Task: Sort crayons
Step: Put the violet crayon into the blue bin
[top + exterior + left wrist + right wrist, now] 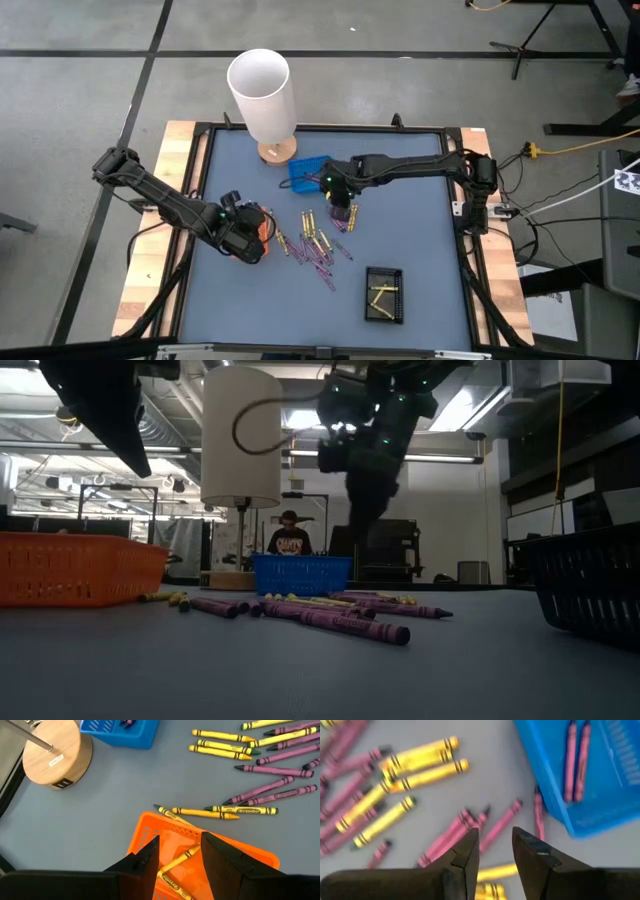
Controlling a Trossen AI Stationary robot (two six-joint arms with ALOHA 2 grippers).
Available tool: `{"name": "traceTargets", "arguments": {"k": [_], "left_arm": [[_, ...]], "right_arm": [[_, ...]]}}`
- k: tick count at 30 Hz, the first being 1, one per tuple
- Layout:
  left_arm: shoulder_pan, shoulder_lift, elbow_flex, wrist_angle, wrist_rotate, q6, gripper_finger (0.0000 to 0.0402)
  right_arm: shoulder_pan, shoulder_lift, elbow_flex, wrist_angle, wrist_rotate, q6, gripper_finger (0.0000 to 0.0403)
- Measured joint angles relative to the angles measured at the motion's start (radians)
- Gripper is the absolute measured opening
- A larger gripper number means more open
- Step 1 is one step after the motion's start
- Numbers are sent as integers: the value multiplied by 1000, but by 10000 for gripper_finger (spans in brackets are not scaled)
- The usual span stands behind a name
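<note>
Yellow and purple-pink crayons point(318, 243) lie loose on the blue-grey mat at the table's middle, and they also show in the low view point(330, 615). My left gripper point(180, 856) is open and empty just above the orange tray point(235, 857), which holds yellow crayons point(175, 865). My right gripper point(495, 847) is open and empty above several purple-pink crayons point(465, 827) beside the blue tray point(600, 805). That tray holds two purple-pink crayons point(575, 762). A black tray point(385, 293) near the front holds yellow crayons.
A lamp with a white shade point(262, 90) stands on a round wooden base point(52, 752) at the far side, next to the blue tray. Several yellow crayons point(220, 811) lie just beyond the orange tray. A person point(291, 538) sits in the room behind the table.
</note>
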Motion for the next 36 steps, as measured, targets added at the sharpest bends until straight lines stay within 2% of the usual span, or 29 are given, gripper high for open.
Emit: {"name": "traceTargets", "arguments": {"k": [5, 9, 15, 22, 36], "left_arm": [[0, 0, 0, 0, -2, 0, 128], [0, 0, 0, 0, -6, 0, 128], [0, 0, 0, -1, -45, 1, 128], [0, 0, 0, -1, -48, 1, 128], [0, 0, 0, 9, -49, 0, 128]], "right_arm": [[-17, 0, 0, -107, 7, -56, 115], [-40, 0, 0, -110, 28, -87, 115], [-92, -2, -96, -3, 25, -98, 115], [-125, -2, -212, 244, 3, -100, 115], [-121, -1, -314, 381, -1, -124, 115]]}}
